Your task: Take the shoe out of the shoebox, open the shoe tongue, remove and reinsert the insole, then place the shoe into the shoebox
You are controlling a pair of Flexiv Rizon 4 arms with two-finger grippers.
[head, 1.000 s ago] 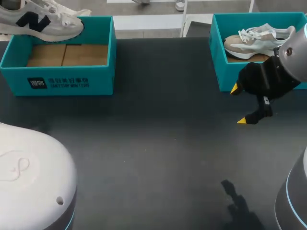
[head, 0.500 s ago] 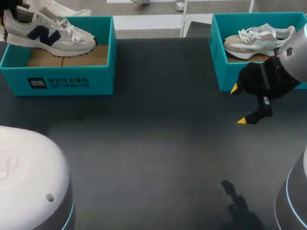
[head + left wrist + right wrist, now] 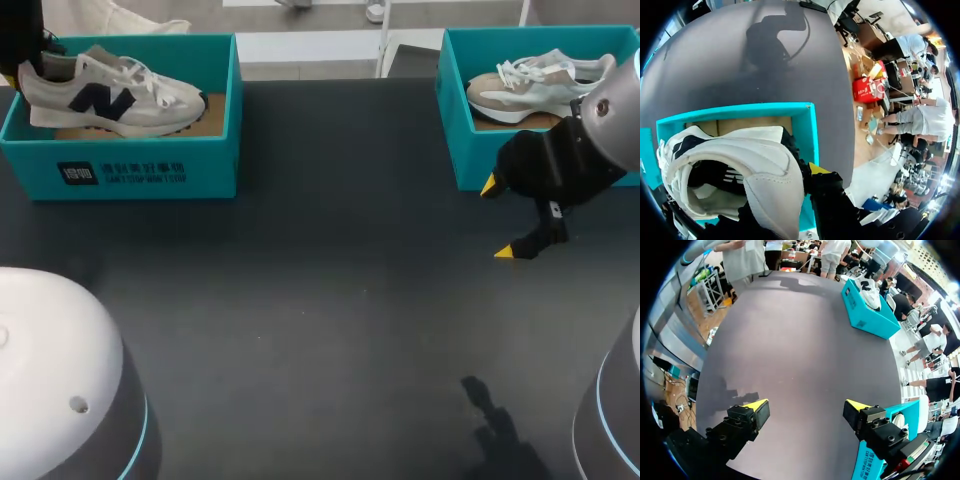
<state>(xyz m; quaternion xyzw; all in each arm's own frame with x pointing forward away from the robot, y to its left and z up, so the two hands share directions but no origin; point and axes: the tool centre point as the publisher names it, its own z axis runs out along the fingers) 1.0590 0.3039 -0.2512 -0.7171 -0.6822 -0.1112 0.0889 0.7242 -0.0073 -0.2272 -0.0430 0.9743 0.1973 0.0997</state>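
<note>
So the left hand [image 3: 805,175] grips the heel of the white-and-navy fabric sneaker [image 3: 110,95], being lowered lengthwise into the left teal cardboard shoebox [image 3: 140,175] with its toe toward the middle of the table [image 3: 330,300], while the right hand [image 3: 498,218] hangs wide open, well apart.

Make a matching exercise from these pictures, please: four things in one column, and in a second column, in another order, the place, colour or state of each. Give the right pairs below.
Things:
1. white shoe with a dark logo
2. beige shoe
3. right gripper
4. table

Place, colour or state:
A. dark grey
B. in the right shoebox
C. open, above the table
D. being lowered into the left shoebox

Pairs: 1-D, 2-B, 3-C, 4-A
</note>
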